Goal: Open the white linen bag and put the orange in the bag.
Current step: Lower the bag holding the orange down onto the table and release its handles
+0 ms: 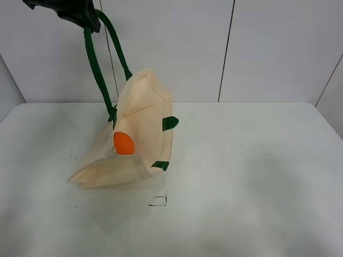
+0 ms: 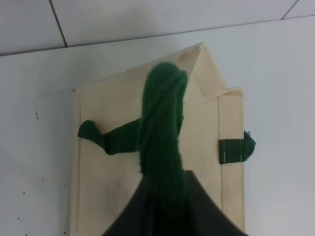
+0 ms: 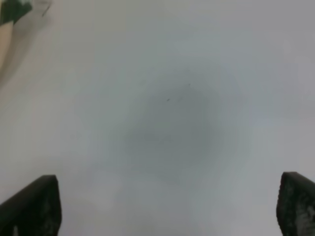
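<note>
My left hand (image 1: 88, 21) is up high at the far left, clamped shut on one green handle (image 1: 99, 69) of the bag (image 1: 144, 123). The strap runs taut from my grip down to the cloth. In my left wrist view the same handle bunches into a thick twisted rope (image 2: 162, 128) that disappears between my dark fingers (image 2: 206, 221), with the cream cloth (image 2: 206, 123) spread out below it.

The bag hangs from that handle, tilted. Its upper corner is pulled into a peak and its lower end rests on the surface (image 1: 257, 176). The mouth gapes on the side toward the front left.

The orange (image 1: 124, 143) sits inside the bag and shows through the open mouth. It lies low down, just above the folded near edge of the cloth.

The second handle (image 1: 170, 122) is slack against the bag's right side, and only its two short ends show there. A small black mark (image 1: 159, 201) lies on the surface just in front of the bag, apart from it.

My right hand (image 3: 167, 179) is out of the high view. My right wrist view shows its two fingers (image 3: 34, 206) spread wide with nothing gripped, and the pale surface fills the space between them. One corner of the bag, with a scrap of green strap, shows at the edge of that view (image 3: 6, 29), well apart from my fingers.
</note>
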